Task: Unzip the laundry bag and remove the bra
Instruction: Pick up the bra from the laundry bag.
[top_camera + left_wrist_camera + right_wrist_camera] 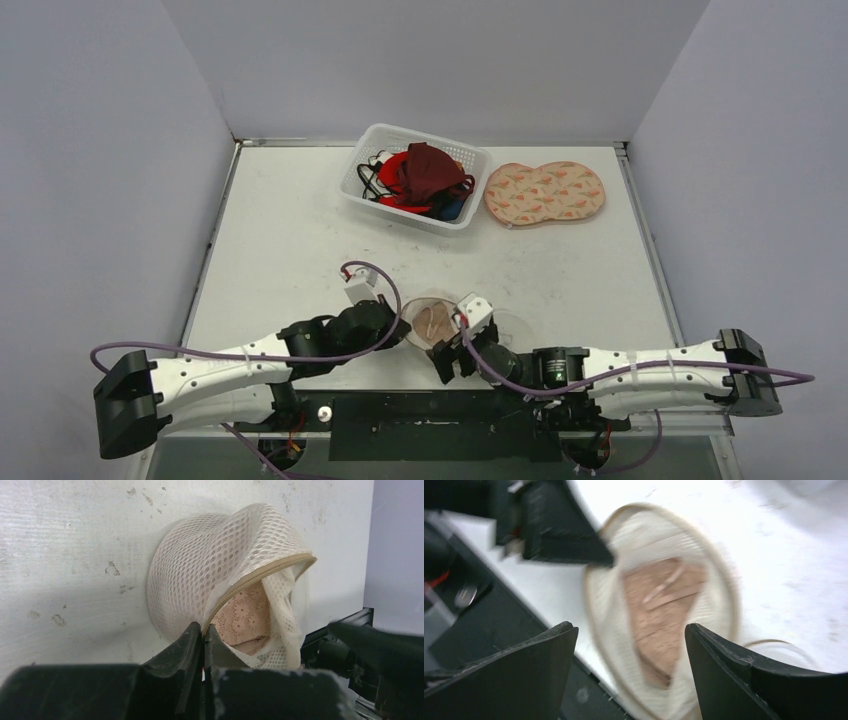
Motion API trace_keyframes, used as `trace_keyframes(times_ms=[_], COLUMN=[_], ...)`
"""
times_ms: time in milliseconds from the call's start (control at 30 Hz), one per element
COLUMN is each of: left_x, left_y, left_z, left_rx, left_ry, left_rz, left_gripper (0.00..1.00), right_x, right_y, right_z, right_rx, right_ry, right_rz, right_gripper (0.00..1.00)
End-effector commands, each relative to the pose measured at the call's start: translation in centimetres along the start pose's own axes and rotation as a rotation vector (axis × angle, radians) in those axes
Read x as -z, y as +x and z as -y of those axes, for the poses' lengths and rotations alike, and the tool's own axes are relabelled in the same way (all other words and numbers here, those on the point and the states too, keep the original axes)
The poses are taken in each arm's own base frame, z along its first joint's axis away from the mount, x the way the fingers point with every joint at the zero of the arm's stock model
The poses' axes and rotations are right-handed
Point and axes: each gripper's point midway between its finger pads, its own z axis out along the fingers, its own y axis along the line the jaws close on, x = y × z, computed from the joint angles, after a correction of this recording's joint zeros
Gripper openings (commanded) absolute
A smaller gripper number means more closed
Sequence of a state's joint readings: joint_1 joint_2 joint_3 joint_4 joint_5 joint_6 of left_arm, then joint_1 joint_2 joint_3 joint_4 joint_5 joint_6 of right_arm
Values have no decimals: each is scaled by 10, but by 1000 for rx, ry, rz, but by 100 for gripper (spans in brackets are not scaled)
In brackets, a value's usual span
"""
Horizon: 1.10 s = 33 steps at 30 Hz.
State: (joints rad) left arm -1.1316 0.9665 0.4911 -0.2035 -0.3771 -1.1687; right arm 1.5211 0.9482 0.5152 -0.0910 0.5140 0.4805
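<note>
Already unzipped, the laundry bag (pixel 200 560) sits at the near edge of the table (pixel 300 250), between the two arms' tips. It is a rounded pouch of white mesh with a tan zipper running along its rim. The mouth gapes wide, and the mesh stands up like a hood in the left wrist view. The bra (pixel 245 617), pinkish-brown and lacy, lies inside the bag with its straps showing through the opening. Nothing is holding it.

The left gripper (pixel 204 630) is at the bag's rim with its fingers pressed together, pinching the zipper edge where it comes down to the fingertips. Whether it has the zipper pull or only the tape, I cannot tell. The right gripper (pixel 630 630) hangs over the open mouth with its fingers spread wide apart. It touches nothing, and the bra shows in the gap between them.

At the far side of the table, well apart from the bag, stands a white basket (pixel 365 185) heaped with clothes (pixel 425 170), mostly red and dark. Just beside the basket, to its right, a flat peach-coloured pad (pixel 545 192) with a printed pattern lies on the table.
</note>
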Motion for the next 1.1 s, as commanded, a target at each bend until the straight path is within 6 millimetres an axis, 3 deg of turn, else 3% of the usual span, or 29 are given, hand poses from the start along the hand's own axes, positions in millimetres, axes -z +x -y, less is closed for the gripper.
trace_keyframes(times_ms=[0,100,200,500,567,667,767,900,1067], left_x=[13,16,18,17,17,17,18,20,24], left_y=[-14,-15,-14,-7,-6,-5,-6,-10,-21], left_z=[14,11,8,-5,-6,-10,-13,-10,7], left_rx=[-22,-40,-40,-33,-28,-24,-20,-10,5], left_ry=[64,86,107,100,102,96,96,108,152], left_rz=[43,53,61,53,54,53,59,76,109], left_gripper=[0,0,0,0,0,0,0,0,0], right_x=[8,-4,-16,-50,-56,-58,-51,-35,-15], right_y=[-36,-25,-17,-2,5,6,-6,-40,-75], right_z=[68,89,94,77,76,85,94,105,97], right_rx=[-128,-171,-222,-173,-165,-158,-139,-70,111], right_ry=[293,314,254,135,136,191,238,325,422], right_rz=[100,54,36,-40,-60,-59,-18,47,74], right_gripper=[81,80,79,76,69,48,33,11,9])
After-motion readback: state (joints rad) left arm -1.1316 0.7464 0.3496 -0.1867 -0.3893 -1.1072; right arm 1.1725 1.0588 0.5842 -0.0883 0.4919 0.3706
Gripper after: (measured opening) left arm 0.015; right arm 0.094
